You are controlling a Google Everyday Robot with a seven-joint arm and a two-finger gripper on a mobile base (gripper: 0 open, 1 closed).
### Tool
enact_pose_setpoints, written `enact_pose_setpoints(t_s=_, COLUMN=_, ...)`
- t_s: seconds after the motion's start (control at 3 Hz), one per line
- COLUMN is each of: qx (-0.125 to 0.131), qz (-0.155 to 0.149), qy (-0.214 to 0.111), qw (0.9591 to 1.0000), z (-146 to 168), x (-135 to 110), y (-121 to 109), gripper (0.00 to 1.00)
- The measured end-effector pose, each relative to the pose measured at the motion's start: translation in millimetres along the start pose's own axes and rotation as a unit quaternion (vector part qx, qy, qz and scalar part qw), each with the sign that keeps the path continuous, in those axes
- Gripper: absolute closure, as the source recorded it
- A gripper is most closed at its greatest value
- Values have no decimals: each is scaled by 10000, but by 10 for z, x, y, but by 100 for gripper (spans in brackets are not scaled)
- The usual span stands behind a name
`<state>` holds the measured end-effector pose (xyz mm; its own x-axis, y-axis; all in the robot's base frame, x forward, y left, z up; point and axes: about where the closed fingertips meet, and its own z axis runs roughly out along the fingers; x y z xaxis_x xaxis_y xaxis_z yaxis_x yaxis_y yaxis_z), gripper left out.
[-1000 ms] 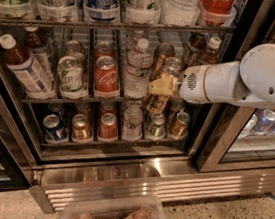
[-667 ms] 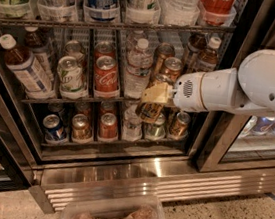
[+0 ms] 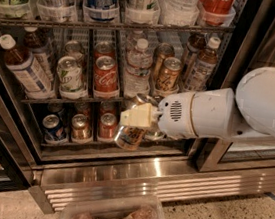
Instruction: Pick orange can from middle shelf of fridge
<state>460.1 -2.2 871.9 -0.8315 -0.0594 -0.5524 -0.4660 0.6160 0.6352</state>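
My gripper (image 3: 137, 116), with cream fingers on a white arm, is in front of the open fridge (image 3: 144, 175), just below the front edge of the middle shelf (image 3: 68, 101). It is shut on an orange can (image 3: 128, 137), which hangs tilted in front of the lower rack, its bronze body and pale label showing under the fingers. Two more orange cans (image 3: 169, 73) stand one behind the other in a lane on the middle shelf, up and to the right of the gripper.
On the middle shelf stand red Coca-Cola cans (image 3: 104, 75), a green-and-white can (image 3: 70, 75), a water bottle (image 3: 137, 69) and tea bottles (image 3: 25, 64). Several cans stand on the lower rack (image 3: 80, 127). A clear plastic bin (image 3: 113, 218) is on the floor below. A black door post (image 3: 235, 54) is at right.
My gripper has moved out and to the left, away from the orange-can lane on the middle shelf, and now has an orange can in it in front of the lower rack.
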Motion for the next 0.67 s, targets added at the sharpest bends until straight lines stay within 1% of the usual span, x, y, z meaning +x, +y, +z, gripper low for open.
enact_pose_setpoints(t_s=0.33, qx=-26, qz=227, qy=112, qw=9997, z=-34, x=283, y=256, gripper=100)
enact_pose_setpoints(t_s=0.67, qx=-20, qz=242, qy=109, qw=9996, z=-41, x=300, y=270, gripper=100)
